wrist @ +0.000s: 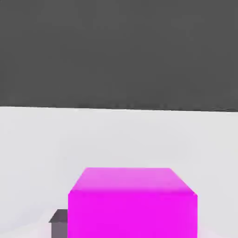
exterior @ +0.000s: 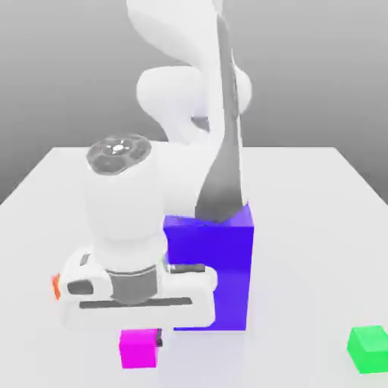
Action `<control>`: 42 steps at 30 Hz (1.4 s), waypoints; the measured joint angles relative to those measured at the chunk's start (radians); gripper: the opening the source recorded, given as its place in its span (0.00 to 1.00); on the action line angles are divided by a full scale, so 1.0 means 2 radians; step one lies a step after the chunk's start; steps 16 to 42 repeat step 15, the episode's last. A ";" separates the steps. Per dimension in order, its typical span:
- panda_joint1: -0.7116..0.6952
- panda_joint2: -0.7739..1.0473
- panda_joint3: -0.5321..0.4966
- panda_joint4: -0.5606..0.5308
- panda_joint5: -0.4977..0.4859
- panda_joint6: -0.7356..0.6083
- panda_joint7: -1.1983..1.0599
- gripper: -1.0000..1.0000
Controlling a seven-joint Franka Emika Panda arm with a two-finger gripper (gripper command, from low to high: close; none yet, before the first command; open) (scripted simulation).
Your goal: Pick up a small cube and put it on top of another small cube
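Pincer pinching the small cube [exterior: 139,348], lower left of centre in ext. view, at desk level.

From here I read the pincer [exterior: 144,339] as clamped on the magenta cube's side faces; one dark finger [exterior: 159,339] shows at its right edge. Looks rigid, flat-faced, prob. light and smooth — could slip or twist if gripped off-centre, so I'd hold opposite faces at mid-height. Hand view: same cube [wrist: 132,204] close up, low in frame. Count: 1 magenta, 1 green cube [exterior: 369,349] lower right, 1 orange bit [exterior: 56,286] at left behind the hand, 1 big blue block [exterior: 220,273] centre, 1 white desk [exterior: 318,227].
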 joint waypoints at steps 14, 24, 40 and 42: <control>0.176 0.049 0.095 0.033 -0.087 0.028 0.105 1.00; 0.176 0.049 0.095 0.033 -0.087 0.028 0.105 1.00; 0.176 0.049 0.095 0.033 -0.087 0.028 0.105 1.00; 0.176 0.049 0.095 0.033 -0.087 0.028 0.105 1.00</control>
